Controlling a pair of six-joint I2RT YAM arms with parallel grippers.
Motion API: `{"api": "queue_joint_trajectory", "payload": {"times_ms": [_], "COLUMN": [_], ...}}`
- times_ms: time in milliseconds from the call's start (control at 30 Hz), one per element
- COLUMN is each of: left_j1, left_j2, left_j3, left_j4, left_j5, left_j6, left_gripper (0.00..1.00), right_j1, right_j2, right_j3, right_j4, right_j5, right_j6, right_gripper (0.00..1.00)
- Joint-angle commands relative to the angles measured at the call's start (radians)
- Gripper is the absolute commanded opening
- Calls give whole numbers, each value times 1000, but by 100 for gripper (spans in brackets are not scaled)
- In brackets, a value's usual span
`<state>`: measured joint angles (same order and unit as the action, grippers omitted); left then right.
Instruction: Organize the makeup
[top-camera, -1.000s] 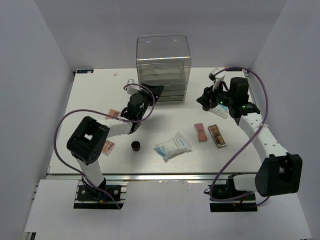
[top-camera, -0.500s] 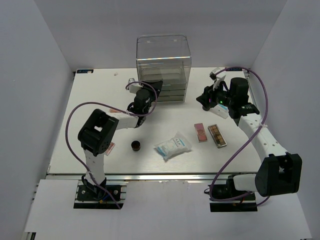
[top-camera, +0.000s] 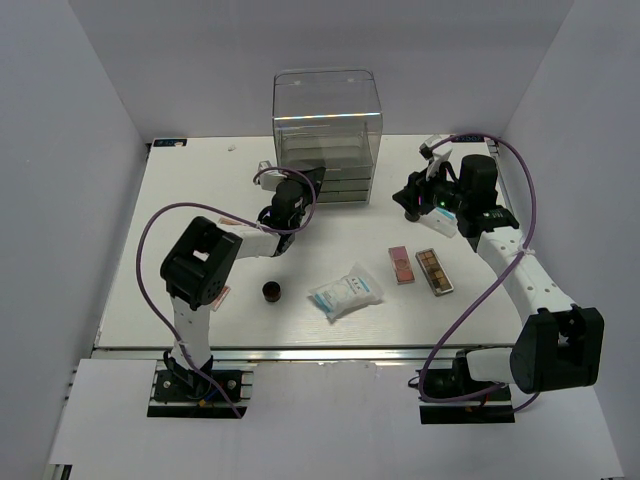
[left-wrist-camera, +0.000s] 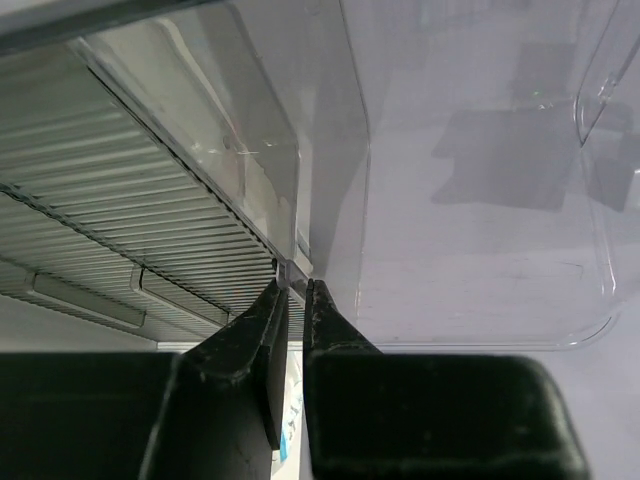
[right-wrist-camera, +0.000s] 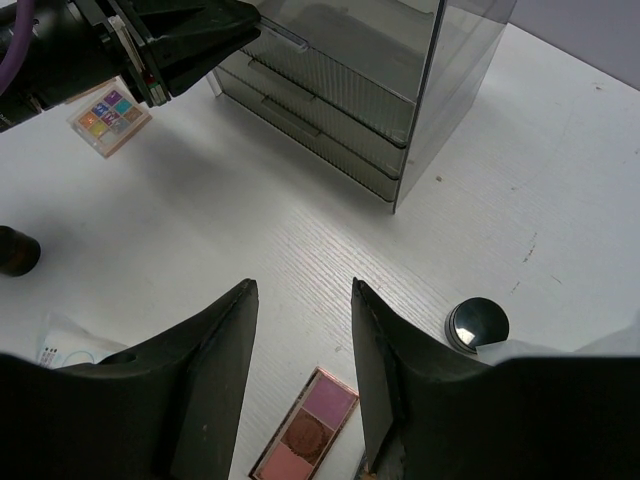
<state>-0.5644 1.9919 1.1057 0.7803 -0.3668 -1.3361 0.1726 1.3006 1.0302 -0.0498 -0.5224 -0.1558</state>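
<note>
Our left gripper (left-wrist-camera: 294, 292) has its jaws pinched on the thin clear handle (right-wrist-camera: 280, 36) of a drawer in the acrylic box (top-camera: 327, 120), at the far middle. Our right gripper (right-wrist-camera: 303, 292) hangs with jaws apart, holding nothing. The makeup lies loose on the table (top-camera: 190, 190). A pink palette (top-camera: 401, 264) and a brown palette (top-camera: 434, 271) sit side by side at near right. A crinkly white-blue packet (top-camera: 346, 291) and a small round dark jar (top-camera: 271, 291) sit near the middle.

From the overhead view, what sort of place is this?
Probably a lab robot cell, not a home: plain white walls box in a white table, two arms are bolted to a metal rail, and makeup lies staged beside a clear drawer box.
</note>
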Motion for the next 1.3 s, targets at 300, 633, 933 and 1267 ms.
{"api": "queue_joint_trajectory", "payload": {"times_ms": [300,633,933,1267], "left_j1": [3,-8,-15,-17], "left_j2": [-106,-240,-340,-363], "left_j3": [-84,-124,-127,-92], "left_j4": [154,146,137,112], "left_j5": [111,209,244,255], "left_j6": [70,133,135,140], "left_gripper": [0,0,0,0], "right_j1": [4,2,4,4], "right_j2": [23,118,212,345], "right_j3": [62,162,266,413], "right_j4": [28,39,117,163], "right_j5": [24,-83,-146,-177], "right_j6": [100,238,369,533], "right_gripper": [60,73,74,72]}}
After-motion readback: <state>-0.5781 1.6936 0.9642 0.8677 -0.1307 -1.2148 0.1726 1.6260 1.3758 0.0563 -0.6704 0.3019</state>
